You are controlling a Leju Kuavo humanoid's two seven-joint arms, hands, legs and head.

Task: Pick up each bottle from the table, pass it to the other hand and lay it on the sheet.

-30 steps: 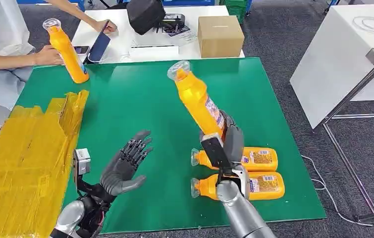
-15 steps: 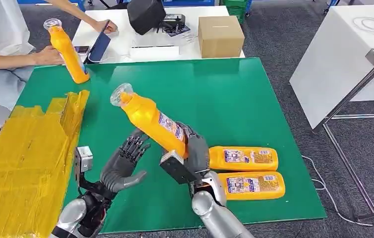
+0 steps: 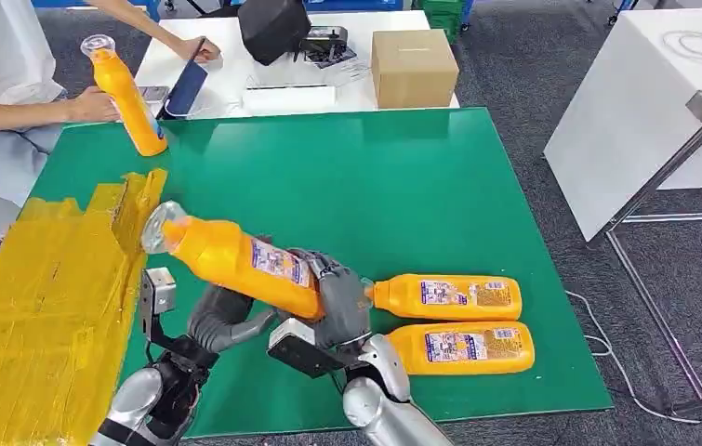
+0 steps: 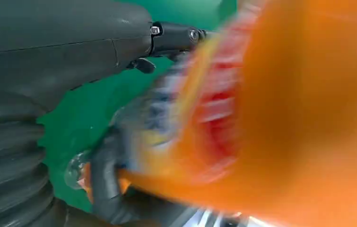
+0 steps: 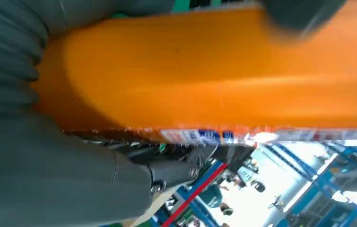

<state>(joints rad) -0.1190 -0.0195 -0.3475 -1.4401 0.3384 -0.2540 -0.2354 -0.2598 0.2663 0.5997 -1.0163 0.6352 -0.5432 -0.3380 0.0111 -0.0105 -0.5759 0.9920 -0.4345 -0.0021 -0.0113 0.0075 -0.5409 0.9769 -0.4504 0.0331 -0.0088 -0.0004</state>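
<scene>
Bottles: four; one (image 3: 235, 263) in right hand (image 3: 333, 311), two (image 3: 444, 296) lying.

Held orange plastic bottle with clear cap and printed label (image 3: 235, 262): raised off the green surface (image 3: 440, 195), lying near horizontal, cap toward the yellow taped sheet (image 3: 40, 297), base gripped in the right robot hand (image 3: 333, 311). The left robot hand (image 3: 226, 321) lies directly beneath its body.

Two identical orange bottles lie on their sides, parallel and close together, near the front right of the surface: far one (image 3: 444, 296), near one (image 3: 463, 347).

A fourth orange bottle (image 3: 125, 93) stands tilted at the far left corner, with a person's hand at it.
</scene>
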